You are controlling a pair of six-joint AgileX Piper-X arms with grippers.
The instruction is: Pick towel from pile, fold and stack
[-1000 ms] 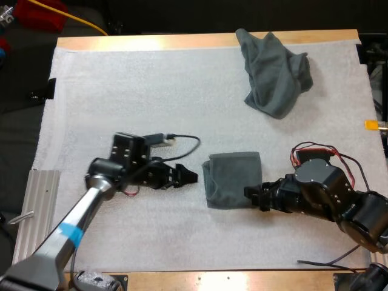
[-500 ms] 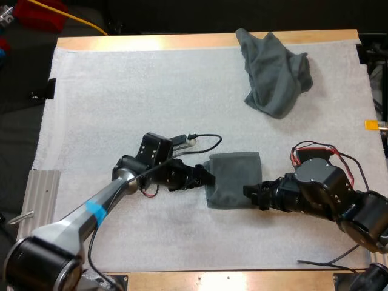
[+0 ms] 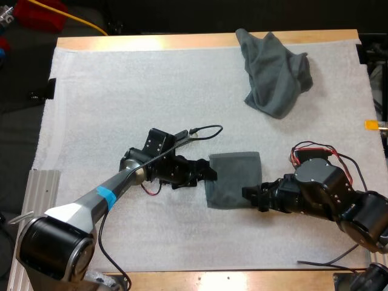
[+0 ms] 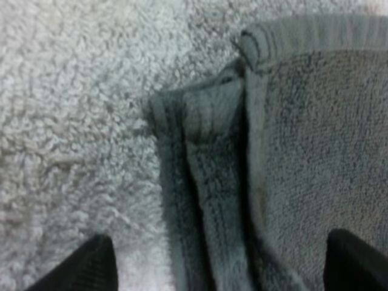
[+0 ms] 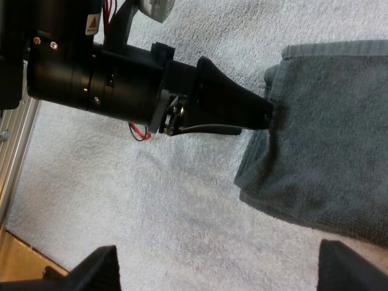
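A folded dark grey-green towel (image 3: 233, 179) lies on the white mat (image 3: 121, 91), right of centre. My left gripper (image 3: 211, 174) is at its left edge, fingers apart. In the left wrist view the towel's layered folded edge (image 4: 212, 182) runs between the two open fingertips (image 4: 91, 267). My right gripper (image 3: 247, 194) is open at the towel's lower right corner. The right wrist view has the towel (image 5: 339, 151) ahead, with the left gripper's fingers (image 5: 242, 106) touching its left edge. A crumpled towel (image 3: 276, 73) sits at the far right of the mat.
A metal rail (image 3: 33, 212) runs along the table's left side. A wooden edge (image 3: 182, 41) borders the far side of the mat. The mat's left half and near strip are bare.
My left arm has swung right across the mat until its fingertips reach the folded towel's left edge. The right gripper has edged slightly left. Both towels lie as before.
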